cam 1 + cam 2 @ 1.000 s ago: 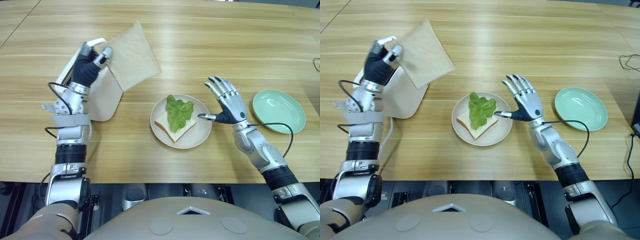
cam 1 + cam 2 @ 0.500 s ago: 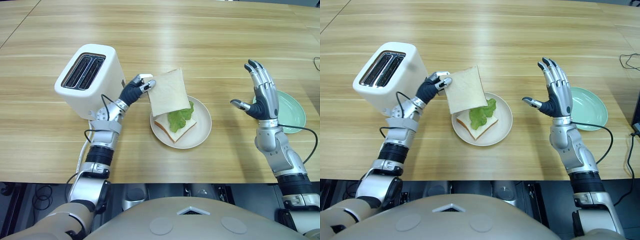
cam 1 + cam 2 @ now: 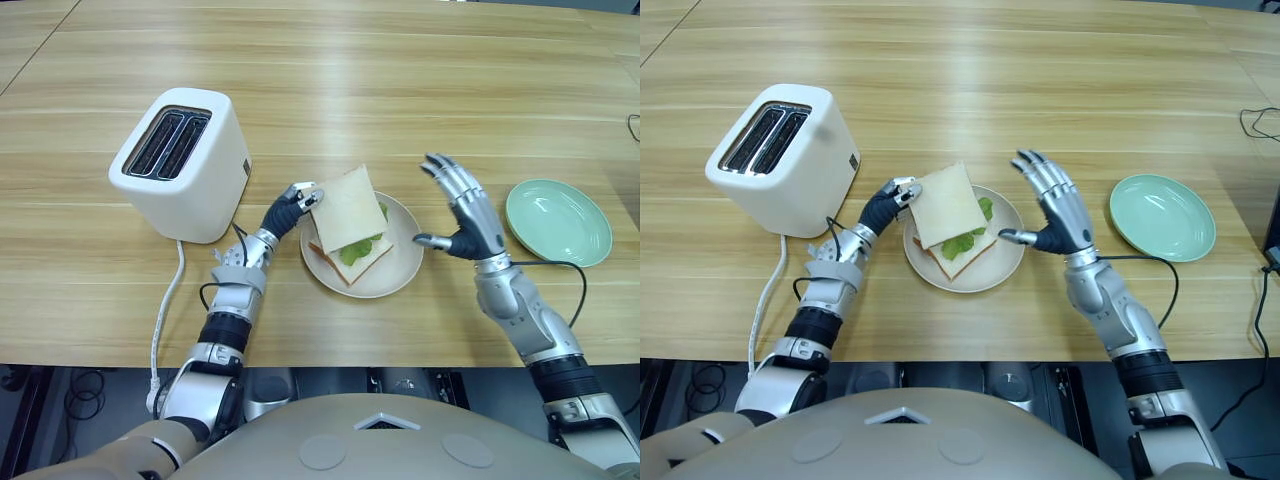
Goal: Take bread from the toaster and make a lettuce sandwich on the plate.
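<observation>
Pinching bread slice (image 3: pixel 350 205) by left corner | left hand (image 3: pixel 288 210) | tilted over lettuce (image 3: pixel 352 250)

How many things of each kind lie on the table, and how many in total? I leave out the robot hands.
Toaster: 1
Plates: 2, beige plate, green plate
Bread slices: 2, top slice, bottom slice
Lettuce: 1
Total: 6
</observation>
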Action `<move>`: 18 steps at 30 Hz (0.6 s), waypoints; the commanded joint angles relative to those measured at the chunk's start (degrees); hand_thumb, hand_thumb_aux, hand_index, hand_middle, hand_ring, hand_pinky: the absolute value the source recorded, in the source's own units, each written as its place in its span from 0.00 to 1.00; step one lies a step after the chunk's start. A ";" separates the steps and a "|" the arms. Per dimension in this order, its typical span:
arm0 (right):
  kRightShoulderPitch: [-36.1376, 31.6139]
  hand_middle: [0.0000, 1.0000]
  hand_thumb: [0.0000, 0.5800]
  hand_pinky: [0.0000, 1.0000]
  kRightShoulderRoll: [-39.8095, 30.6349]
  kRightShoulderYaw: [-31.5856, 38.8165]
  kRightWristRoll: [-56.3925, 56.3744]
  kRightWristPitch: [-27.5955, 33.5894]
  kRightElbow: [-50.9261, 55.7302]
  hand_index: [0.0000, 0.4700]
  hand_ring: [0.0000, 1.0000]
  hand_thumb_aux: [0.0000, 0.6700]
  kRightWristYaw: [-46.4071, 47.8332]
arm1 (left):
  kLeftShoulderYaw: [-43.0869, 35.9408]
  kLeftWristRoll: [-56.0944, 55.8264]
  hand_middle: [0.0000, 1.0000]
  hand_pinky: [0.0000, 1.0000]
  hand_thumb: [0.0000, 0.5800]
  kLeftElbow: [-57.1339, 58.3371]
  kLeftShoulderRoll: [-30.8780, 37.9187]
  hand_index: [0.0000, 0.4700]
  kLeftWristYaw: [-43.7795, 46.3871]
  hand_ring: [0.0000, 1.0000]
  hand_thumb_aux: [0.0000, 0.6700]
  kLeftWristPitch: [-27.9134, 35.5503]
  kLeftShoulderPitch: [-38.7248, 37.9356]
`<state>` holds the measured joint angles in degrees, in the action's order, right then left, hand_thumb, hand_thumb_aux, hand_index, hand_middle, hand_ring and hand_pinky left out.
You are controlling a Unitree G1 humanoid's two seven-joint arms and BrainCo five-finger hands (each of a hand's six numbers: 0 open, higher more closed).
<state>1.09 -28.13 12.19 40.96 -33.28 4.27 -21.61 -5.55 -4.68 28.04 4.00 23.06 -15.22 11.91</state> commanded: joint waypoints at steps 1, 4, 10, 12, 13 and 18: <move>0.53 0.00 0.00 0.00 -0.16 2.62 1.89 -1.44 -1.11 0.00 0.00 0.00 2.75 | -1.16 1.53 1.00 1.00 1.00 -3.39 -0.38 0.98 -1.22 1.00 1.00 2.47 -1.94; 0.82 0.00 0.00 0.00 -0.18 3.76 2.29 -2.09 -1.50 0.00 0.00 0.00 4.26 | -1.53 2.19 1.00 1.00 1.00 -4.96 -0.35 0.98 -1.81 1.00 1.00 3.33 -2.95; 1.40 0.00 0.00 0.00 -0.07 6.96 3.53 -2.90 -2.21 0.00 0.00 0.00 8.25 | -3.21 3.98 1.00 1.00 1.00 -5.34 -0.80 0.98 -2.78 1.00 1.00 3.91 -3.97; 1.53 0.00 0.00 0.00 -0.29 8.23 3.97 -2.83 -1.85 0.00 0.00 0.00 9.76 | -3.33 4.50 1.00 1.00 1.00 -4.79 -0.82 0.98 -3.31 1.00 1.00 3.80 -3.78; 1.73 0.00 0.00 0.00 -0.56 8.95 4.09 -2.68 -1.45 0.00 0.00 0.00 10.89 | -3.33 4.85 1.00 1.00 1.00 -4.51 -0.80 0.98 -3.66 1.00 1.00 3.63 -3.66; 2.23 0.00 0.00 0.00 -1.42 10.62 4.49 -1.60 0.22 0.00 0.00 0.00 14.38 | -3.26 5.63 1.00 1.00 1.00 -3.67 -0.78 0.98 -4.39 1.00 1.00 3.18 -3.26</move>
<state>3.18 -28.77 22.21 44.94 -35.41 3.68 -9.02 -8.18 0.21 22.59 3.30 19.00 -12.62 8.65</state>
